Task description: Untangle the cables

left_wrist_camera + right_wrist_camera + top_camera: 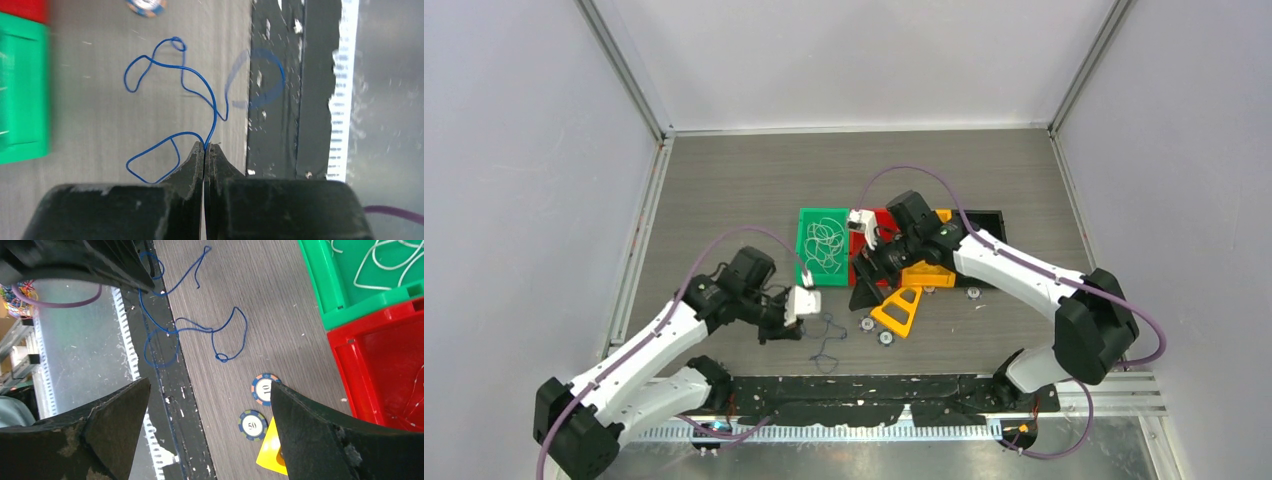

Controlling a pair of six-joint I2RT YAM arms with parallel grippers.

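Observation:
A thin blue cable [216, 110] lies in loose loops on the grey table near the front edge; it also shows in the top view [825, 338] and the right wrist view [244, 326]. My left gripper [205, 146] is shut on one strand of it, low over the table [809, 310]. White cables [826, 240] lie coiled in the green tray [806, 262]. My right gripper [210, 384] is wide open and empty, held above the table beside the red tray [360, 365], apart from the blue cable. I make out a thin red cable in the red tray, but no yellow cable.
Poker chips [263, 389] [252, 424] lie on the table under the right gripper. A yellow triangular piece and a yellow-orange [927, 274] tray sit by the red tray [882, 218]. A black strip [864, 388] runs along the front edge.

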